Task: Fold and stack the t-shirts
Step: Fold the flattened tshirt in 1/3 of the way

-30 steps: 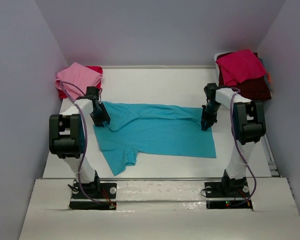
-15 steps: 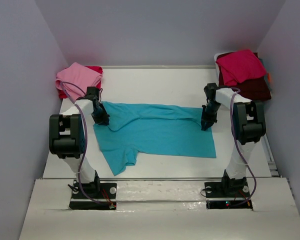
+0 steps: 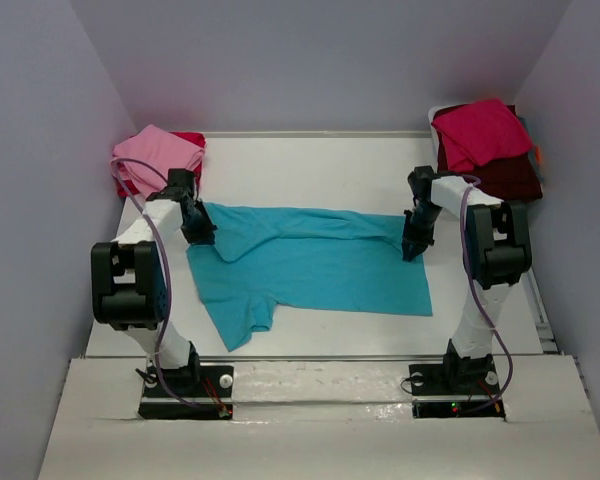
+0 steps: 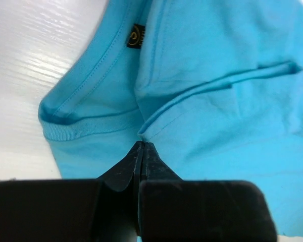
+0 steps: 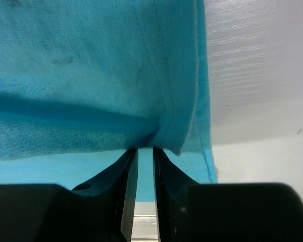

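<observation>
— White table (image 3: 310,165) up on my screen. How many shirts do you count?
— I count five. One turquoise t-shirt (image 3: 320,265) is spread mid-table. At rear left a pink t-shirt (image 3: 158,152) lies over a red t-shirt (image 3: 192,138). At rear right a crimson t-shirt (image 3: 480,130) lies over a dark maroon t-shirt (image 3: 510,178).
— Pincers?
— Two, both at the turquoise one: left pincer (image 3: 202,238) clamped beside its collar, right pincer (image 3: 411,250) slightly open at its hem. I barely see the two lower shirts.

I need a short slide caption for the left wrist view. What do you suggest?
Left gripper shut on a fold of the turquoise t-shirt beside its collar, on the white table.
</observation>
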You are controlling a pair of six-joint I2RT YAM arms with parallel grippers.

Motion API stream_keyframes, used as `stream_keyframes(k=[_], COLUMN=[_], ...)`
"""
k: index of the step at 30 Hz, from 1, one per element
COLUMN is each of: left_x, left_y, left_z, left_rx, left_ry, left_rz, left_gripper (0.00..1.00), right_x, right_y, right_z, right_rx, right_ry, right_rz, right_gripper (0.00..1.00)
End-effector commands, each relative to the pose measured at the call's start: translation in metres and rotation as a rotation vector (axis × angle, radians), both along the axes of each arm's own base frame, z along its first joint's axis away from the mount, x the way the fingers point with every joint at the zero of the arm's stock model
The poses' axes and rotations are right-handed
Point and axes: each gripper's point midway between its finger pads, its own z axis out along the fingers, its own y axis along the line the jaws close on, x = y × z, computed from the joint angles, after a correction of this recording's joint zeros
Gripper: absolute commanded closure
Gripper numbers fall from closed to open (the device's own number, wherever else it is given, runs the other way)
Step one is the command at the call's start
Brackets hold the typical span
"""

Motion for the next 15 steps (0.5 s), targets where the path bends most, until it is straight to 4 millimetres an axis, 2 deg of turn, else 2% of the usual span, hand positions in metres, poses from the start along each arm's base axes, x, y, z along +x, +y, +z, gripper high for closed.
stream_keyframes(k=[1,2,6,9,15], left_x=[0.011,0.011,0.007,-0.001,-0.023], left_y=[-0.005,-0.008,-0.02,-0.028,-0.033], left_z=[0.057,0.066,0.078,0.078,0.065], left_rx=[-0.033,-0.045,-0.106,-0.151,-0.168], left_ry=[-0.146,-0.173,-0.221,-0.23,-0.188], left_rz=[-0.027,-0.033,-0.068,-0.099,-0.142], left_gripper=[0.94,0.94,0.94,0.94,0.94], right_x=[0.008,0.008,0.008,0.008,0.008], right_y=[0.002,0.002,0.002,0.002,0.002], right_z=[-0.001,-0.001,-0.004,-0.004,-0.005], right_rx=[-0.006,-0.006,-0.008,-0.009,-0.011], right_ry=[-0.02,-0.02,-0.011,-0.005,0.001], right_rz=[0.019,0.019,0.019,0.022,0.024], right_gripper=[0.76,0.76,0.76,0.76,0.76])
